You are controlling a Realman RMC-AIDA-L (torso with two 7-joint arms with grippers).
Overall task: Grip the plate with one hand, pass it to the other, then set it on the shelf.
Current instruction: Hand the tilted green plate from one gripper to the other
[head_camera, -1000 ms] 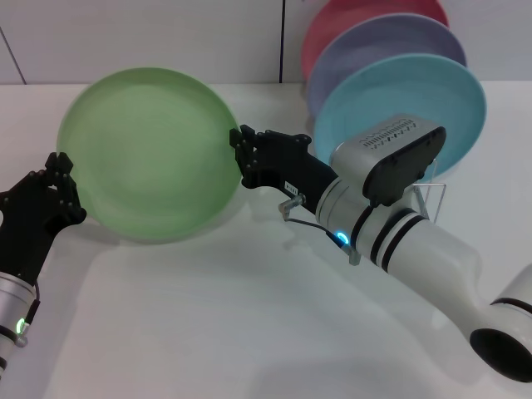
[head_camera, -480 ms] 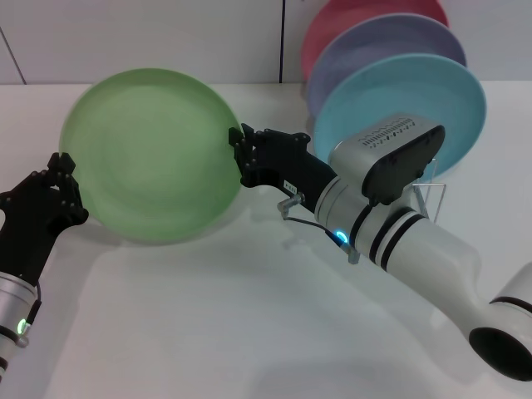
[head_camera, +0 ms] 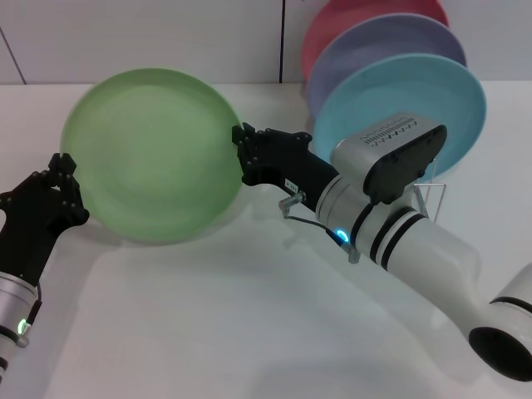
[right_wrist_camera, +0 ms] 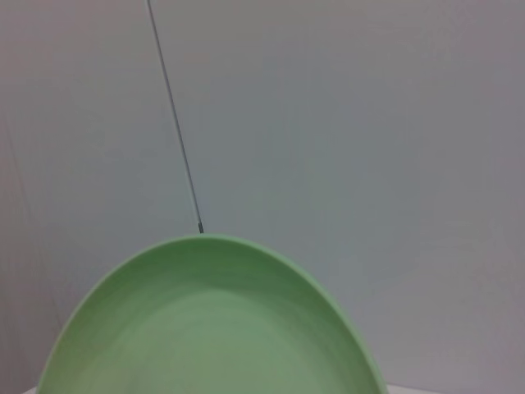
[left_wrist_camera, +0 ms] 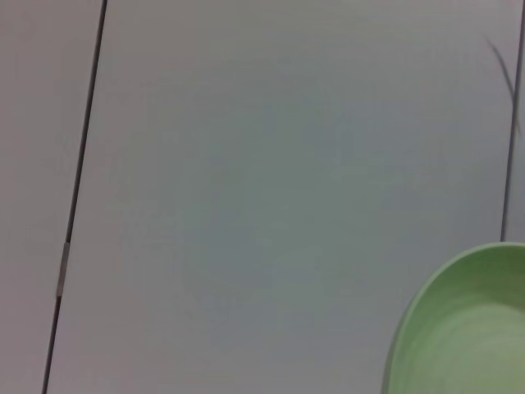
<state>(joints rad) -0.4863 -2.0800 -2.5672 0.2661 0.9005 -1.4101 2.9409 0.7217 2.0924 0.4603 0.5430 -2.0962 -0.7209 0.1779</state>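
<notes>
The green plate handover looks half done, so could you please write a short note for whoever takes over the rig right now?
Left gripper: at the left rim of the green plate; grip unclear.
Right gripper: at the plate's right rim; grip unclear.
Plate: held tilted above the table, between both grippers.
Shelf: far right, holding blue, lavender and pink plates.
Done: pickup, handover underway.
Left: confirm right grip, release left, rack the plate.

Left hand (head_camera: 58,179) low at left; right hand (head_camera: 246,150) extended toward centre.
</notes>
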